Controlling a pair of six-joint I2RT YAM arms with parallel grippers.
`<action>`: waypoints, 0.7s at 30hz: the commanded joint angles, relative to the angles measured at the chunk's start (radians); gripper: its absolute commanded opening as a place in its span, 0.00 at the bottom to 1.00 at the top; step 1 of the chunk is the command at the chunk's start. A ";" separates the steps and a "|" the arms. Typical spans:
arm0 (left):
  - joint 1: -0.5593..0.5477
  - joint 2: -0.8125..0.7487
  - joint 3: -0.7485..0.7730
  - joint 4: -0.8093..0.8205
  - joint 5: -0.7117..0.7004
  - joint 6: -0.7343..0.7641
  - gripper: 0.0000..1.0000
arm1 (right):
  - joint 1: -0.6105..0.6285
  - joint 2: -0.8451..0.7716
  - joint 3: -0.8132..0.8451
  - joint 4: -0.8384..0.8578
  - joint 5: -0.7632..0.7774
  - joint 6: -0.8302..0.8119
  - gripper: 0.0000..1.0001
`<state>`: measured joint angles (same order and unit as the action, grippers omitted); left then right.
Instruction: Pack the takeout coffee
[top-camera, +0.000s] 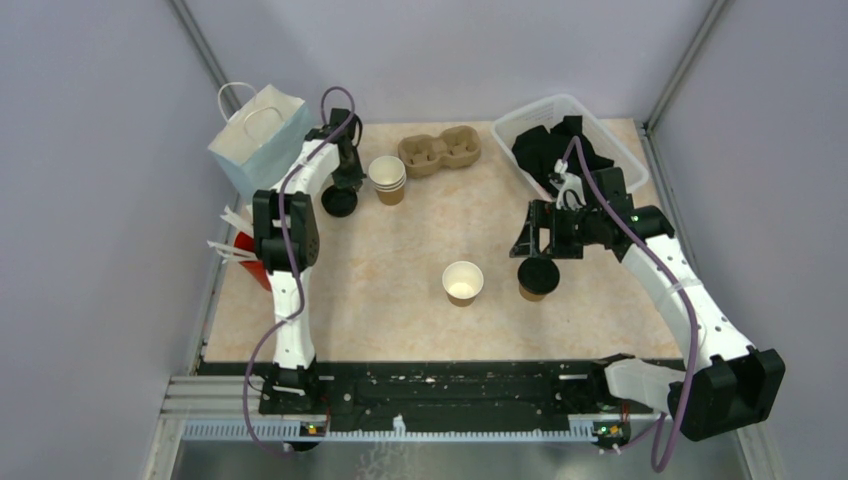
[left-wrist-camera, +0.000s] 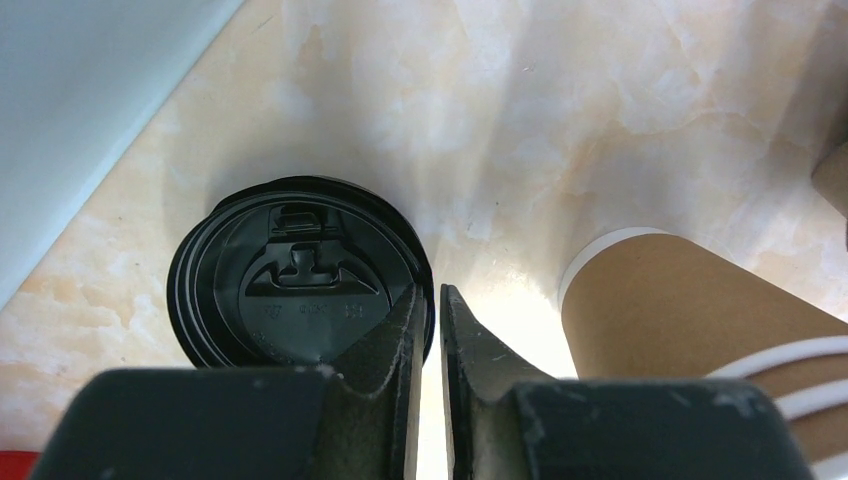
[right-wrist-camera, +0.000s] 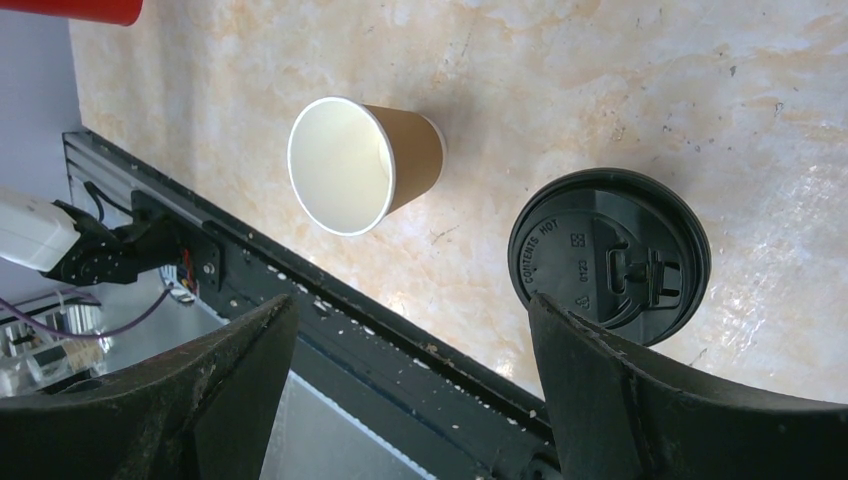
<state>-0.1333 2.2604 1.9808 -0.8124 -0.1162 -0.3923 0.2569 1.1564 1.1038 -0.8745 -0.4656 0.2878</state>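
One kraft cup (top-camera: 537, 278) stands right of centre with a black lid on it; in the right wrist view its lid (right-wrist-camera: 610, 255) is beside my right finger. A second kraft cup (top-camera: 462, 282) stands open to its left and shows white inside (right-wrist-camera: 345, 165). My right gripper (top-camera: 545, 243) is wide open and empty (right-wrist-camera: 412, 300), just above and behind the lidded cup. My left gripper (top-camera: 343, 185) is shut with a hairline gap (left-wrist-camera: 428, 288). It is over the right rim of a loose black lid (left-wrist-camera: 300, 275) lying on the table (top-camera: 340, 203). I cannot tell if it touches.
A stack of kraft cups (top-camera: 388, 178) stands right of the left gripper (left-wrist-camera: 690, 310). The cardboard carrier (top-camera: 440, 150) is at the back. A white paper bag (top-camera: 258, 140) stands back left. A red cup of white sticks (top-camera: 250, 262) is at the left edge. A clear bin (top-camera: 610, 135) holds a black cloth.
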 joint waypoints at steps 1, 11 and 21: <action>0.004 0.018 0.029 0.013 0.009 0.010 0.17 | -0.009 -0.006 -0.001 0.031 -0.007 -0.013 0.86; 0.004 -0.003 0.030 0.016 0.007 0.012 0.12 | -0.008 -0.007 -0.002 0.032 -0.007 -0.015 0.86; 0.007 -0.064 0.024 0.014 0.015 0.002 0.00 | -0.008 -0.010 -0.001 0.034 -0.013 -0.015 0.86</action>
<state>-0.1329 2.2726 1.9808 -0.8127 -0.1120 -0.3901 0.2569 1.1564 1.1038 -0.8742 -0.4660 0.2874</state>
